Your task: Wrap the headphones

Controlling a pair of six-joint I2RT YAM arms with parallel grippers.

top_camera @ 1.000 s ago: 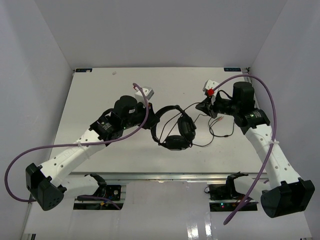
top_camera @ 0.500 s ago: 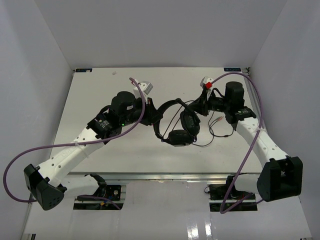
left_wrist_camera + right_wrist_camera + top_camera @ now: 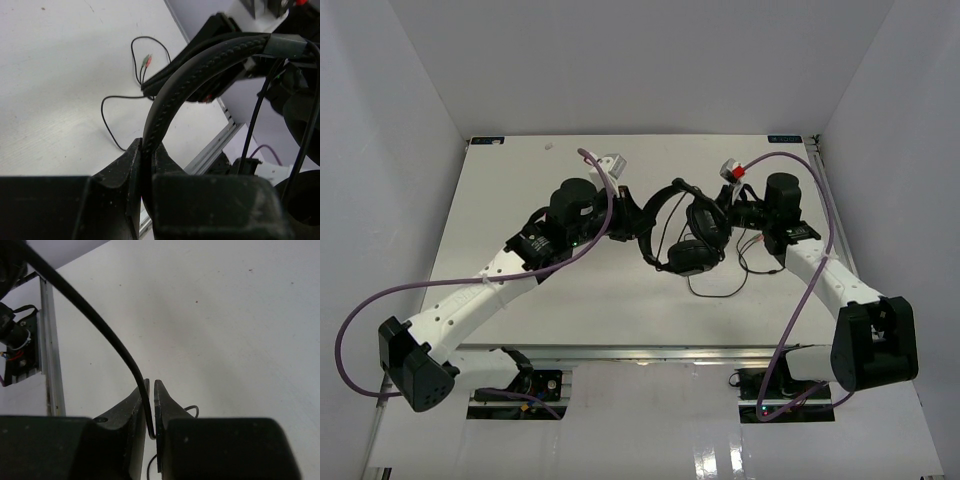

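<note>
Headphones point(image 3: 685, 225): near the middle of the table point(image 3: 520, 180), well away from every edge; contact of the lower cup with the surface cannot be told.
Headband point(image 3: 200, 65): arched and stitched, raised over the table, its middle wedged edge-on between the left fingers point(image 3: 125, 165).
Cups point(image 3: 705, 222): two, round and padded, one just nearer the arm bases than the other, both at the right end of the arch.
Left gripper point(image 3: 638, 222): pressed together on the headband, pinching it firmly.
Right gripper point(image 3: 725, 212): just beside the farther cup, jaws almost together, pinching the thin cord in the narrow slit between them.
Cord point(image 3: 100, 325): thin and black, rising from the right fingers point(image 3: 135, 405) up and leftward in the wrist view; elsewhere lying in a slack loop point(image 3: 715, 290) on the table below the cups.
Plugs point(image 3: 146, 61): small, one green, one reddish, side by side on the table at the cord's end.
</note>
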